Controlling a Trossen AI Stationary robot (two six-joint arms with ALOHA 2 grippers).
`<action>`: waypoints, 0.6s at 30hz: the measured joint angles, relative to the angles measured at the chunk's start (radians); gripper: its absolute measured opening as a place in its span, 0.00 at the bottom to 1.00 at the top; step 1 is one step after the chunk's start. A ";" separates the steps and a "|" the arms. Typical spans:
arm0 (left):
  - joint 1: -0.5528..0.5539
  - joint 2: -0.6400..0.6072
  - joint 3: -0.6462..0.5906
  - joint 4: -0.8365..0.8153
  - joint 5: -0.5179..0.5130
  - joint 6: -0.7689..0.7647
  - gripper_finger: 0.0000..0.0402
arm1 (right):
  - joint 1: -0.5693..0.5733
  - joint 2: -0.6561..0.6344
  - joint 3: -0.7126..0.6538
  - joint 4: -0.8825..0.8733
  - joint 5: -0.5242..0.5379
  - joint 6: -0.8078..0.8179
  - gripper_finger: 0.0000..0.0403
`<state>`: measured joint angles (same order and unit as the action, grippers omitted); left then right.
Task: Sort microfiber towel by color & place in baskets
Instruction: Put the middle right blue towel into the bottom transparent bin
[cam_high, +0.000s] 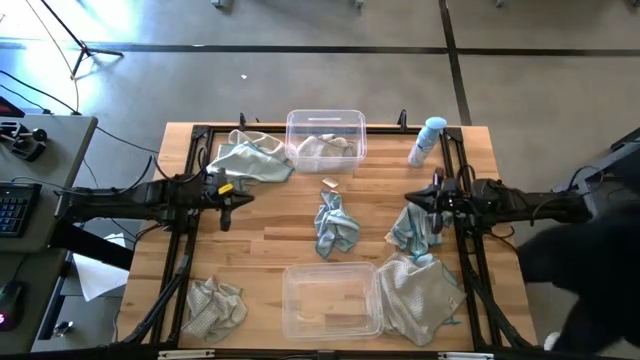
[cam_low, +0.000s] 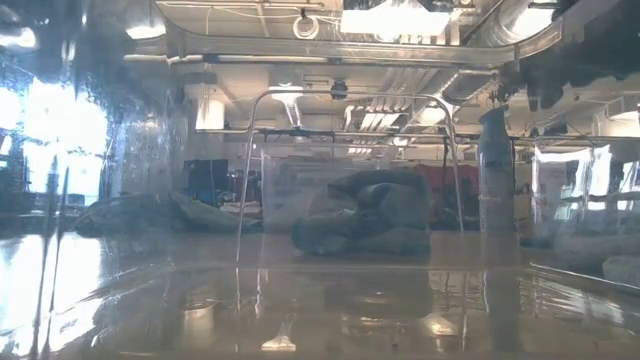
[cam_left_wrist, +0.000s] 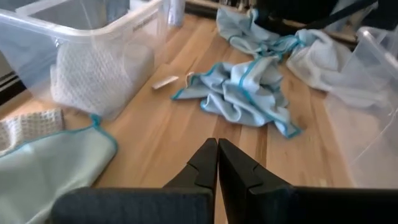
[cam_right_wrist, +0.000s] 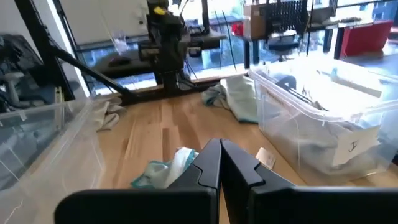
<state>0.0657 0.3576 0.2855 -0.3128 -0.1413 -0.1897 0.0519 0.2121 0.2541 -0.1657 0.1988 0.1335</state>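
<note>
Inside far basket: seemingly beige towel

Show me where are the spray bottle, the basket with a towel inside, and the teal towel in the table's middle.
spray bottle (cam_high: 427, 142): high view, its body.
basket with a towel inside (cam_high: 326, 117): high view, far rim.
teal towel (cam_high: 336, 224): high view, crumpled middle.

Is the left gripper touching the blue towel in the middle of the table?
Apart. The left wrist view shows bare wood between the shut left gripper and the blue towel.
</note>
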 joint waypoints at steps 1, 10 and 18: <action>-0.003 0.000 -0.012 0.029 0.000 0.005 0.00 | 0.011 0.038 0.035 -0.027 0.017 0.000 0.00; -0.003 0.000 -0.047 0.102 0.000 0.035 0.00 | 0.055 0.416 0.387 -0.544 0.142 0.237 0.00; -0.002 0.000 -0.047 0.101 0.000 0.026 0.00 | 0.035 0.670 0.576 -1.017 0.114 0.757 0.00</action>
<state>0.0635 0.3576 0.2382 -0.2115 -0.1413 -0.1639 0.0874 0.8817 0.8303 -1.1829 0.3124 0.8901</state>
